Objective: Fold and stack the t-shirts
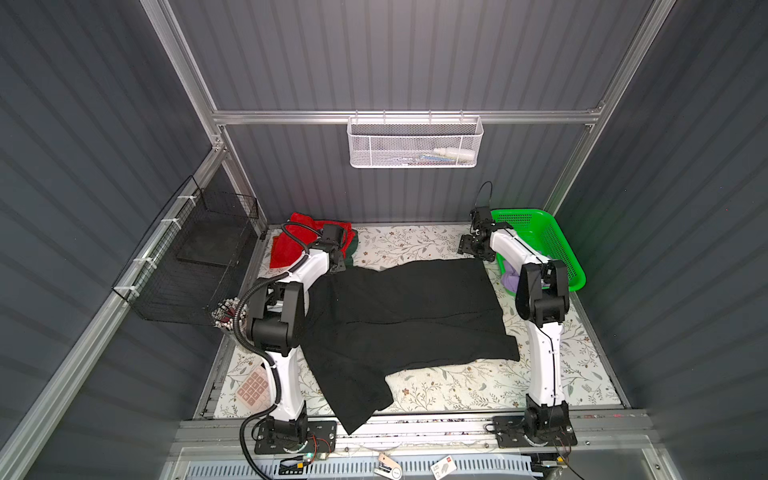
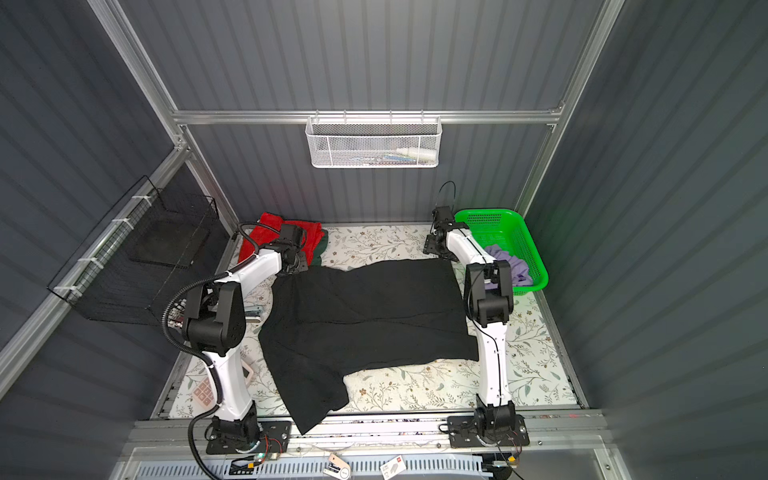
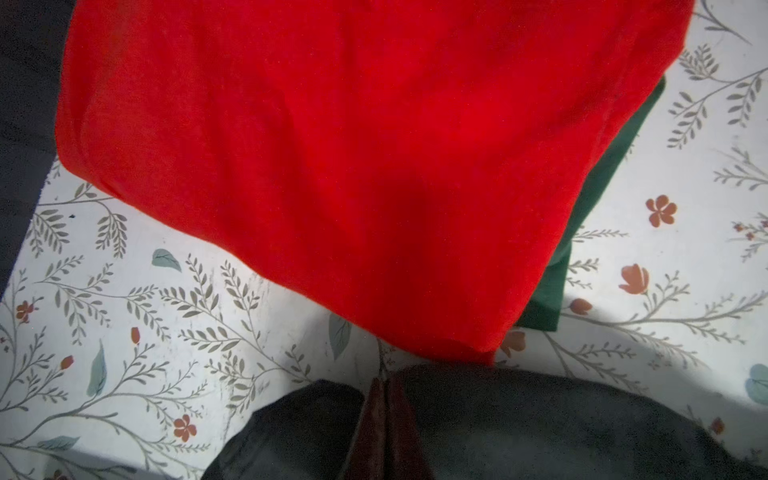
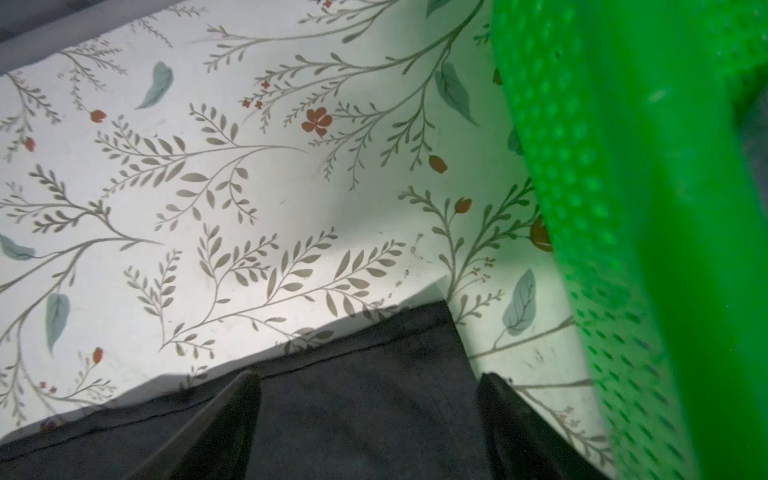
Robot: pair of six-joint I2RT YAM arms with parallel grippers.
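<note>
Left fingers (image 3: 376,419) clench one far corner of the black t-shirt (image 1: 407,316); right fingers (image 4: 224,419) hang spread over its other far corner.

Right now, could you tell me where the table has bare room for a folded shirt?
Bare: the near strip between black shirt and table edge; the far strip between red shirt and basket. Crowded: middle, both far corners.
</note>
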